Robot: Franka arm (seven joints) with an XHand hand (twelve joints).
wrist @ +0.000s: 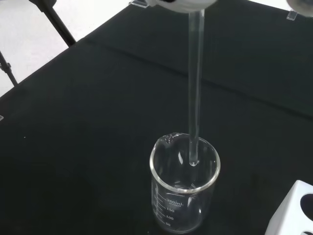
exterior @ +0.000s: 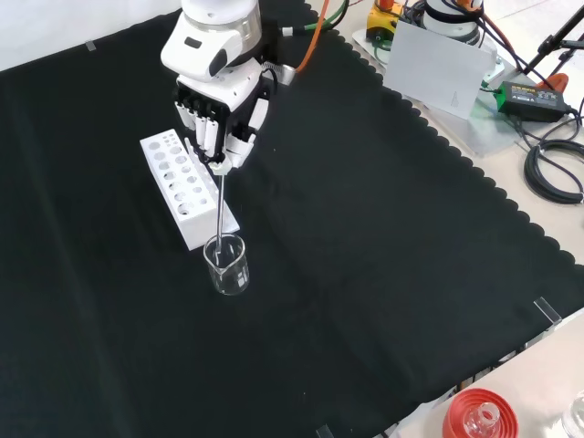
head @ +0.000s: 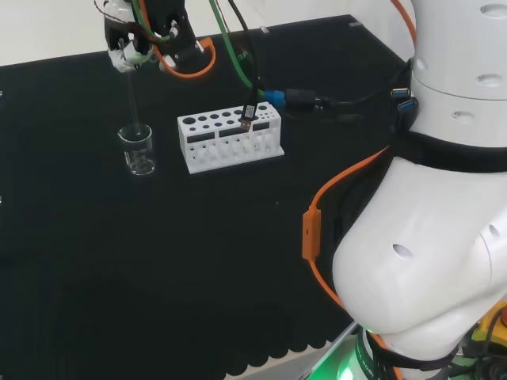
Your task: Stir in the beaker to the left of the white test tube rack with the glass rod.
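One hand (exterior: 217, 119) pinches our glass rod (exterior: 220, 212), tip inside the beaker (exterior: 226, 265); we should circle gently, sparing its three o'clock wall.

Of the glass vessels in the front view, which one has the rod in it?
The beaker beside the white rack; the glass rod dips inside. The flask on the red stand has none.

The beaker (wrist: 185, 191) bears white graduation marks reading 200mL, 150, 100 and 50.
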